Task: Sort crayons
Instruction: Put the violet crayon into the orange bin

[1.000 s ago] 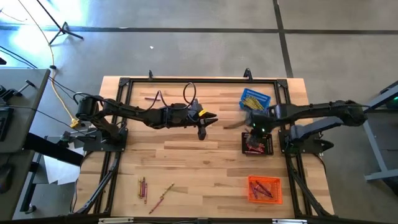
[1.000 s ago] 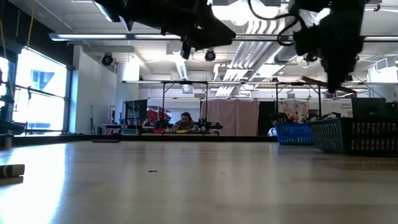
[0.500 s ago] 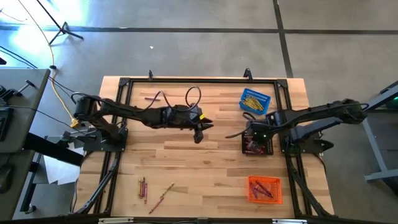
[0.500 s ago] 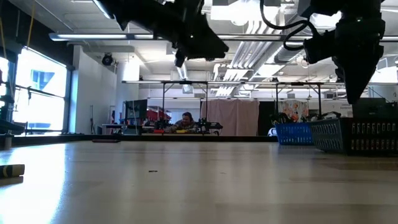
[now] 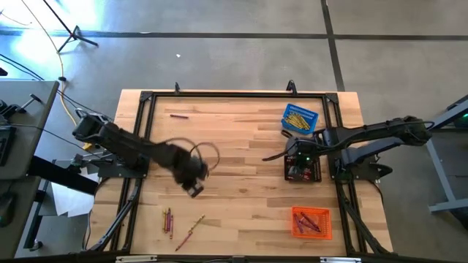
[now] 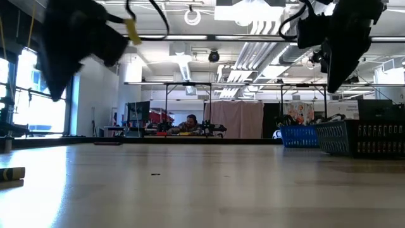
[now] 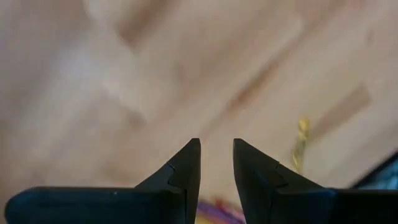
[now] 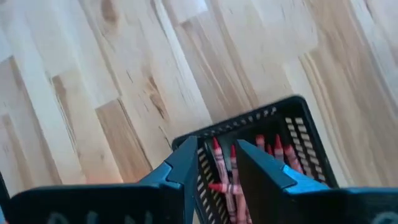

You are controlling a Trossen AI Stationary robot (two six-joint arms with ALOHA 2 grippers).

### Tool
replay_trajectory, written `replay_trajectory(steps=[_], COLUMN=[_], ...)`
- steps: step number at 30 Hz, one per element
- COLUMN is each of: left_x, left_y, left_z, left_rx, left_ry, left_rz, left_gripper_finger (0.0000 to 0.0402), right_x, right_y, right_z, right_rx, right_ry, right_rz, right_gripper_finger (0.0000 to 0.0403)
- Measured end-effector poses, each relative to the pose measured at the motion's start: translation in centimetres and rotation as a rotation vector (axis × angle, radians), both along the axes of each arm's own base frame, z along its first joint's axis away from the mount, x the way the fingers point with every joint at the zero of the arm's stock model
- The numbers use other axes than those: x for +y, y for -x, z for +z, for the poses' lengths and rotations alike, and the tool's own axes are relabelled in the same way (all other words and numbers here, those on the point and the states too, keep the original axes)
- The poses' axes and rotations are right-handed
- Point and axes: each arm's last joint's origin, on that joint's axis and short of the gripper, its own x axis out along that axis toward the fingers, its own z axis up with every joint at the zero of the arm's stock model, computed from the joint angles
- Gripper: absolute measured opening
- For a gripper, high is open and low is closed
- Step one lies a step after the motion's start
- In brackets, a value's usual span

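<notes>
My left gripper (image 5: 194, 188) hangs over the table's near left part, slightly open and empty (image 7: 216, 149). Loose crayons lie flat on the wood around it: a purple and red bunch (image 5: 168, 219), a yellow and red one (image 5: 191, 230), and a pink one (image 5: 179, 115) near the far edge. A yellow crayon (image 7: 300, 144) shows in the left wrist view. My right gripper (image 5: 296, 155) hovers above the black basket (image 5: 316, 175), slightly open and empty (image 8: 216, 152). Red crayons (image 8: 227, 180) lie in that basket.
A blue basket (image 5: 300, 118) with yellow crayons stands at the far right. An orange basket (image 5: 311, 222) with red crayons stands at the near right. A dark frame (image 5: 139, 146) runs around the work area. Bare wood lies in the middle.
My left gripper has swung fast from the table's middle toward the near left, down toward the loose crayons. My right gripper has moved a little toward the near edge, over the black basket, and has stayed there.
</notes>
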Motion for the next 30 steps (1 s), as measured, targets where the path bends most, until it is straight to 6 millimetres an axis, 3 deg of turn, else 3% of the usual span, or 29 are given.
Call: replay_trajectory(steps=[7, 11, 15, 18, 30], left_x=[-5.1, -4.9, -1.7, 1.3, 14.5], left_y=[2.2, 2.9, 2.3, 1.2, 0.6], left_z=[0.0, -0.1, -0.1, 0.0, 0.0], left_rx=[0.126, 0.095, 0.022, 0.016, 0.109], left_ry=[0.09, -0.103, -0.388, -0.491, -0.55], left_rz=[0.144, 0.196, 0.201, 0.148, -0.159], left_gripper_finger=[0.0083, 0.0083, 0.0083, 0.0083, 0.0083], right_x=[0.0, -0.3, -0.4, -0.3, -0.3], right_y=[-0.3, -0.3, -0.6, -1.0, -1.1], right_z=[0.1, 0.1, 0.3, 0.5, 0.6], right_rx=[-0.038, -0.041, -0.077, -0.128, -0.139], right_ry=[0.047, 0.133, 0.185, 0.186, 0.135], right_rz=[0.073, 0.065, 0.082, 0.085, -0.016], right_gripper_finger=[0.0097, 0.0097, 0.0097, 0.0097, 0.0097])
